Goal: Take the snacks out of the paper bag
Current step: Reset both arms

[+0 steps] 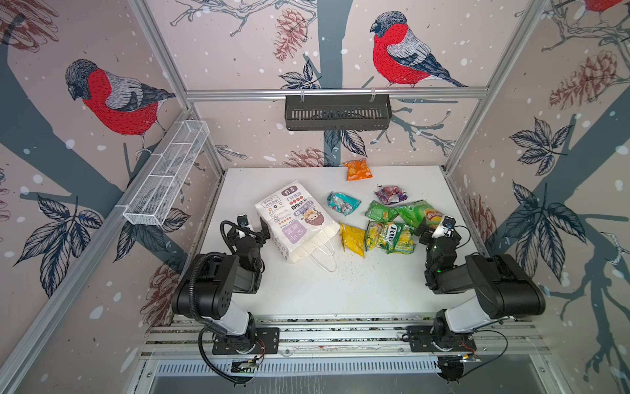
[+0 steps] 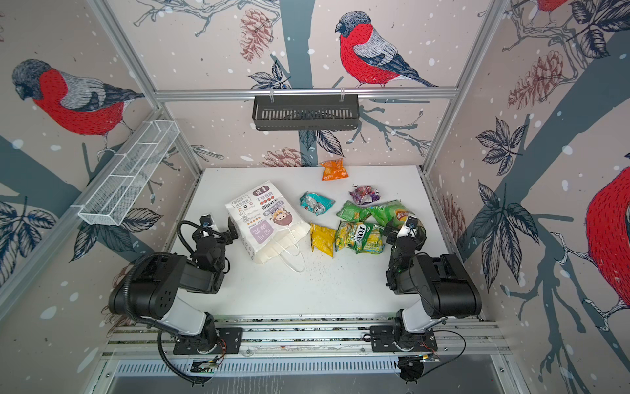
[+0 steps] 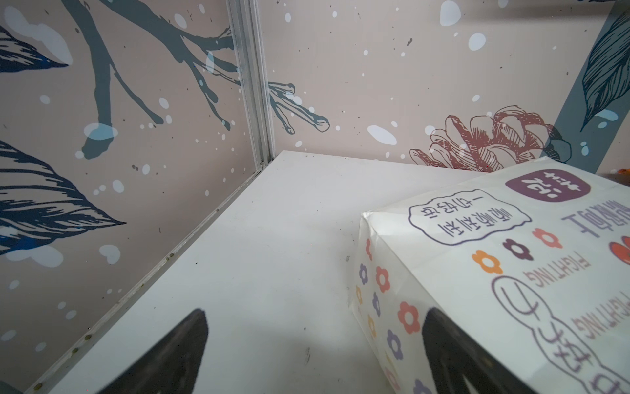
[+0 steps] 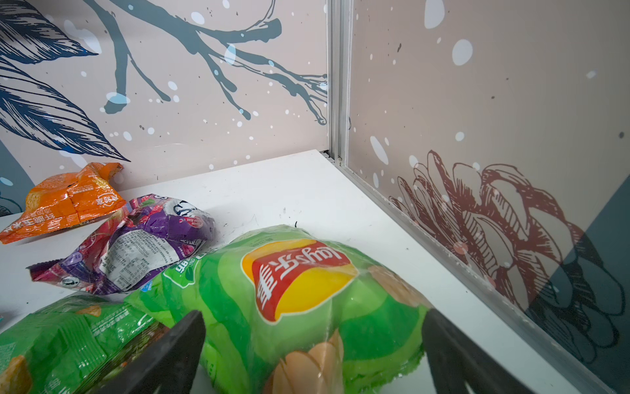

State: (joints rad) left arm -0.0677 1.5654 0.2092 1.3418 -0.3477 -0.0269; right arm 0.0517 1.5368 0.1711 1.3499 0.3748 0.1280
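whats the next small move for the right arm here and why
Probably lift the right gripper straight up, clear of the large green crinkly Lay's chip bag. Its jaws stand open above that bag, which lies on the white table beside a smaller green packet, outside the white paper gift bag, so nothing there needs holding.

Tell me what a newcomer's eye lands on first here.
The white paper bag lies on its side left of centre, handles toward the arms. Bright snack packets lie scattered to its right, from the orange packet farthest back to the green Lay's bag, which sits just below the open right gripper's fingers. Big red-breasted birds fill the backdrop.
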